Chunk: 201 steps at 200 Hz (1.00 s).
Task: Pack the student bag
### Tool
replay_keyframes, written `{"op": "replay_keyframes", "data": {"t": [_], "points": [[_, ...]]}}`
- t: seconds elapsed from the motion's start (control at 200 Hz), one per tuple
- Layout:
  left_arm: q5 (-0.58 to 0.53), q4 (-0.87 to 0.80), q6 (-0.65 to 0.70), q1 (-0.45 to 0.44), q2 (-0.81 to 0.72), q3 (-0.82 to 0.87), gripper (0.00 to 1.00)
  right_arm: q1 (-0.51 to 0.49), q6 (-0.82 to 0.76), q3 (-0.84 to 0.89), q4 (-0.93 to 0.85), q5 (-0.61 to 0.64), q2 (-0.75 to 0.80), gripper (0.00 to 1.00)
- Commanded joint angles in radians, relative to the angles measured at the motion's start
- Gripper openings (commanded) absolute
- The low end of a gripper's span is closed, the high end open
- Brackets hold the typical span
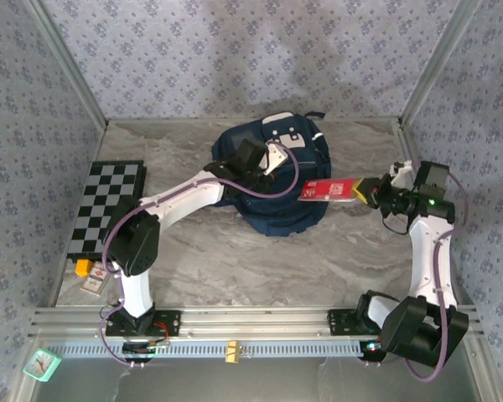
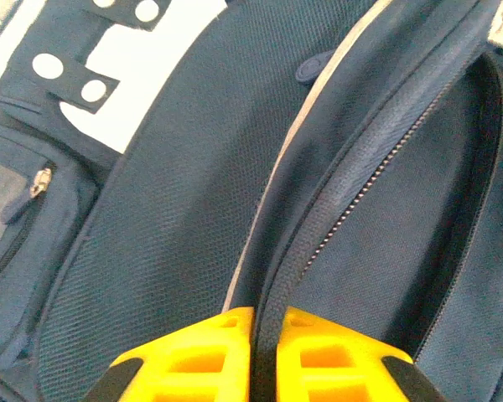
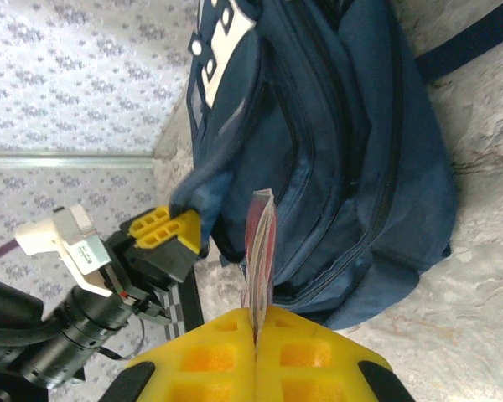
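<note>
The student bag (image 1: 272, 209), a large navy backpack with a white patch, lies at the back middle of the table. My left gripper (image 1: 258, 161) is over its top. In the left wrist view the yellow fingers (image 2: 203, 356) are shut on the bag's (image 2: 168, 209) zipper edge beside the open main compartment. My right gripper (image 1: 367, 192) is to the right of the bag, shut on a thin red booklet (image 1: 327, 190) that reaches over the bag. In the right wrist view the booklet (image 3: 260, 239) stands edge-on between the pads, with the bag (image 3: 344, 142) behind it and the left gripper (image 3: 194, 228) pinching its fabric.
A folded chessboard (image 1: 109, 205) lies at the left edge of the table. Small items (image 1: 89, 275) sit near its front corner. A teal object (image 1: 42, 363) rests below the rail at the near left. Patterned walls close in the back and both sides.
</note>
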State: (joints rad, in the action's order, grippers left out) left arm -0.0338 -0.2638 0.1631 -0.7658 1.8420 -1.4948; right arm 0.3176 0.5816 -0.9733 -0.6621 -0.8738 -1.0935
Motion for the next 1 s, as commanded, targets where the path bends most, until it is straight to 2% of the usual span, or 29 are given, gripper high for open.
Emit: {"op": "replay_keyframes", "data": {"t": [0.0,0.075,0.265,0.445,0.57,0.725,0.87,0.999], "points": [[-0.029,0.048,-0.012,-0.003,-0.098,-0.034,0.04,-0.073,0.012,-0.011,0.051,-0.001,-0.033,0.0],[-0.031,0.068,0.009,-0.019,-0.14,-0.018,0.0,-0.137,0.076,-0.007,0.154,0.017,-0.058,0.0],[-0.042,0.081,0.038,-0.043,-0.197,0.005,0.0,-0.309,0.199,-0.017,0.425,0.1,-0.18,0.0],[-0.084,0.055,0.041,-0.053,-0.223,0.007,0.0,-0.436,0.228,-0.042,0.609,0.231,-0.323,0.0],[-0.054,0.078,0.026,-0.056,-0.243,0.032,0.0,-0.51,0.256,-0.031,0.738,0.308,-0.393,0.03],[-0.086,0.075,0.023,-0.056,-0.232,0.029,0.0,-0.567,0.195,-0.053,0.716,0.364,-0.448,0.13],[-0.079,0.063,0.02,-0.055,-0.231,0.031,0.0,-0.541,0.127,-0.047,0.62,0.389,-0.415,0.32],[-0.086,0.064,0.014,-0.056,-0.24,0.043,0.0,-0.51,0.006,-0.059,0.46,0.377,-0.359,0.51]]}}
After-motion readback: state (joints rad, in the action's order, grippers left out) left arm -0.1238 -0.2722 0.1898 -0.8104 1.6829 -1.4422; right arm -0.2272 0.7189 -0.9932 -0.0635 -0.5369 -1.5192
